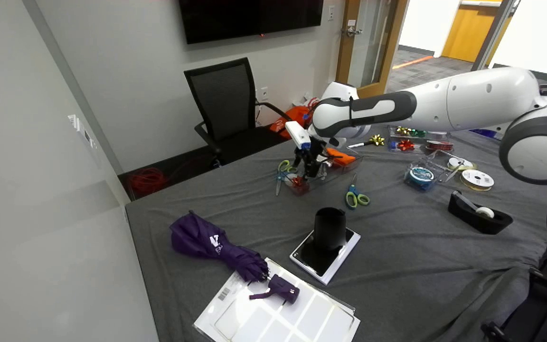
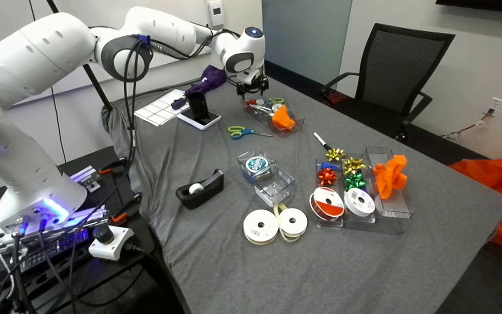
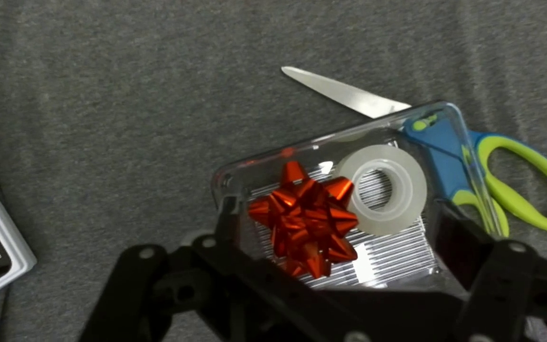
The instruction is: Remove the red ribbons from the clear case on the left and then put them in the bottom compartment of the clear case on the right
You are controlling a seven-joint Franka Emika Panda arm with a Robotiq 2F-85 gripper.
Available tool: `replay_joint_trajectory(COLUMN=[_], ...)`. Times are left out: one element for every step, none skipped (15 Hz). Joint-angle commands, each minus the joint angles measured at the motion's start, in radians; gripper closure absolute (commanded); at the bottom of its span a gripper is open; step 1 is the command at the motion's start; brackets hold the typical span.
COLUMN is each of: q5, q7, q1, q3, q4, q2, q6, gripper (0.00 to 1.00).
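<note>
The left clear case [image 3: 330, 137] lies on the grey cloth; in an exterior view [image 2: 296, 126] it also holds an orange cloth [image 2: 283, 117]. A shiny red ribbon bow [image 3: 304, 221] sits in its end compartment, touching a clear tape roll [image 3: 382, 190]. My gripper [image 3: 337, 213] is open, its fingers on either side of the bow and tape roll, holding nothing. In an exterior view my gripper [image 2: 252, 92] hangs over that end of the case. The right clear case [image 2: 395, 225] holds another red bow [image 2: 327, 176], a green bow, gold bow, ribbon spools and orange cloth.
Closed scissors [image 3: 344, 92] lie against the left case's end, partly behind its clear wall. More scissors [image 2: 244, 132], a small clear case with a teal spool [image 2: 257, 164], a tape dispenser [image 2: 201, 189], a black cup [image 1: 329, 228] and a purple umbrella [image 1: 216, 244] lie around.
</note>
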Motion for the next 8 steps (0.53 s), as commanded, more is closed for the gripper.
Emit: replay_joint_trajectory(q5=[-0.009,-0.008,-0.007,-0.004,-0.004,-0.004,-0.005,-0.007], q7=[0.017,0.017,0.019,0.015,0.015,0.013,0.012,0.014], q1=[-0.011,-0.012,-0.012,-0.015,-0.016,-0.017,-0.018,-0.018], q3=[0.009,0.01,0.01,0.015,0.015,0.017,0.017,0.016], q4=[0.058,0.067,0.073,0.083,0.091,0.1,0.108,0.113], q2=[0.038,0.047,0.053,0.062,0.067,0.073,0.08,0.084], q6=[-0.031,-0.021,-0.015,0.0,0.003,0.003,0.001,-0.002], gripper=[0.0,0.0,0.0,0.0,0.0,0.0,0.0,0.0])
